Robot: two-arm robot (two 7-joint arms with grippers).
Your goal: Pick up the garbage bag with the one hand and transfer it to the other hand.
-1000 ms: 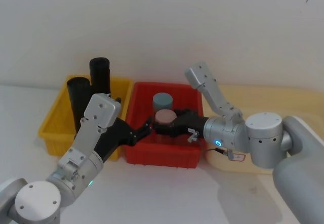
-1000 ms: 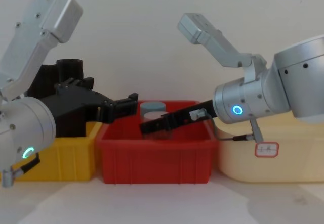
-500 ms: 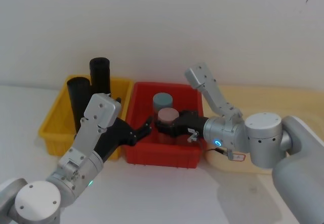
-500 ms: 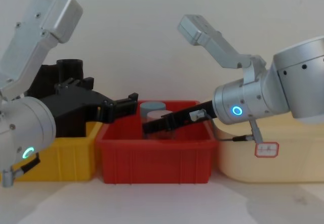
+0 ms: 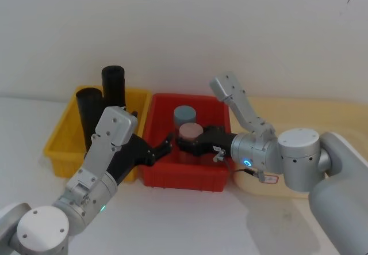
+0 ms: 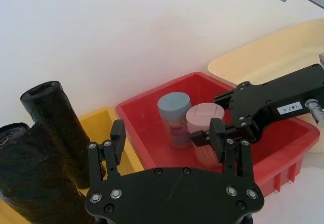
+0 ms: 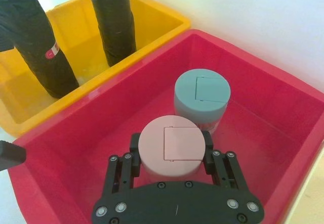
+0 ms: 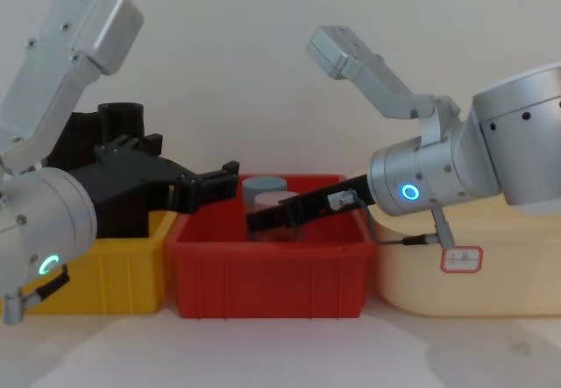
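The garbage bag [image 5: 89,110], a thick lumpy black roll with a label band [image 7: 38,44], stands upright in the yellow bin [image 5: 57,147], beside a slimmer black roll [image 5: 113,87]. My left gripper [image 6: 167,138], on the teal-ringed arm, hovers open and empty over the border between the yellow and red bins, to the right of the bag and apart from it [image 5: 161,149]. My right gripper [image 7: 171,145], on the blue-ringed arm, reaches into the red bin [image 5: 184,181]. Its fingers [image 7: 134,144] close on both sides of a pink-capped canister [image 5: 191,130].
A grey-blue capped canister [image 7: 202,95] stands just behind the pink one in the red bin. A cream tub [image 8: 478,292] sits to the right of the red bin. The white wall rises close behind all three bins. Bare white table lies in front.
The right gripper has closed on the pink canister inside the red bin. The left arm and both black rolls have not moved.
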